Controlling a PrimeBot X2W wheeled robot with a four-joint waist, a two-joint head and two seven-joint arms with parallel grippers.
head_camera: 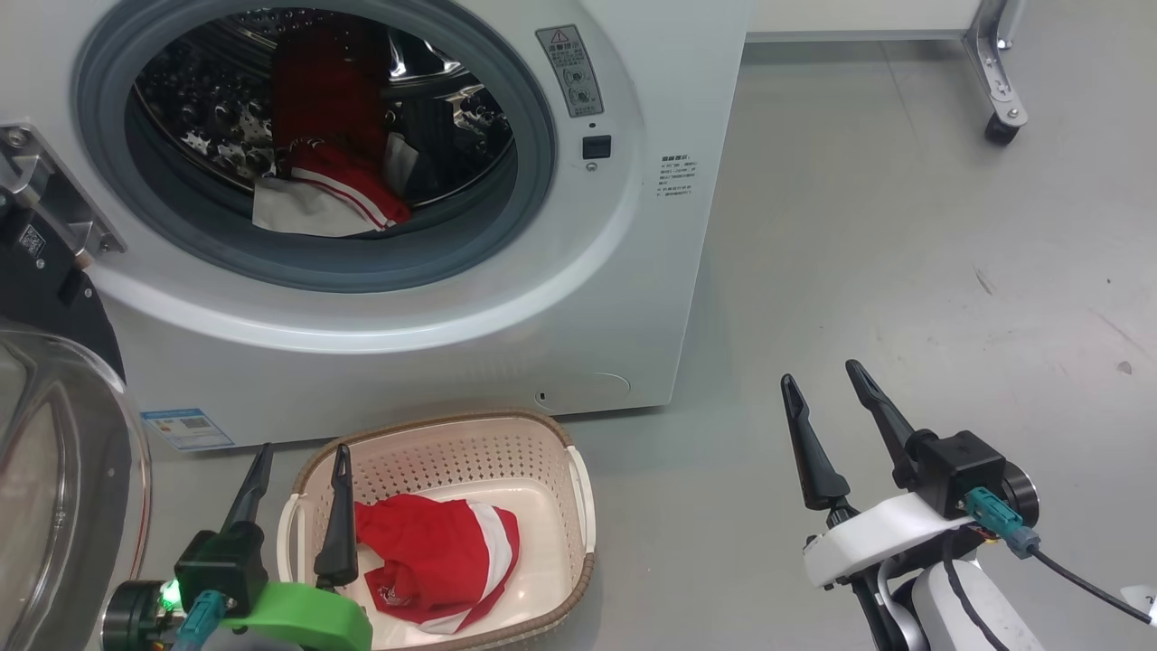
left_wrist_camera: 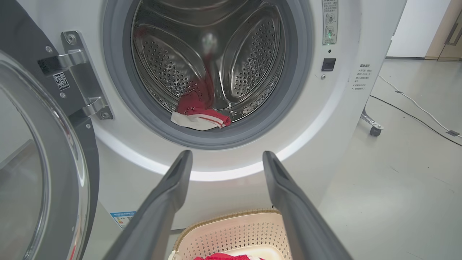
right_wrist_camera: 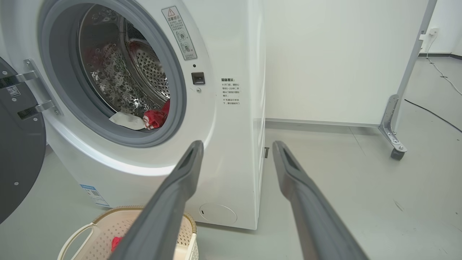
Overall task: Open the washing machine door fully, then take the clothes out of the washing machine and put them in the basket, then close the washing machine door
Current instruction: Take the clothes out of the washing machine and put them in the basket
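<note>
The door (head_camera: 63, 488) stands open at far left. The left claw (head_camera: 304, 452) is wide and empty above the basket (head_camera: 578, 488) rim, and one red garment (head_camera: 434, 551) lies inside. More clothes (head_camera: 334, 194) sit at the front lip of the drum (head_camera: 208, 117). They look light, soft and floppy, so pinching a raised fold near the lip seems best. The right claw (head_camera: 821, 375) is wide too, empty, over the floor (head_camera: 904, 226).

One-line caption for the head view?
Door open; red garment in basket, another in drum; left gripper and right gripper open, empty.
</note>
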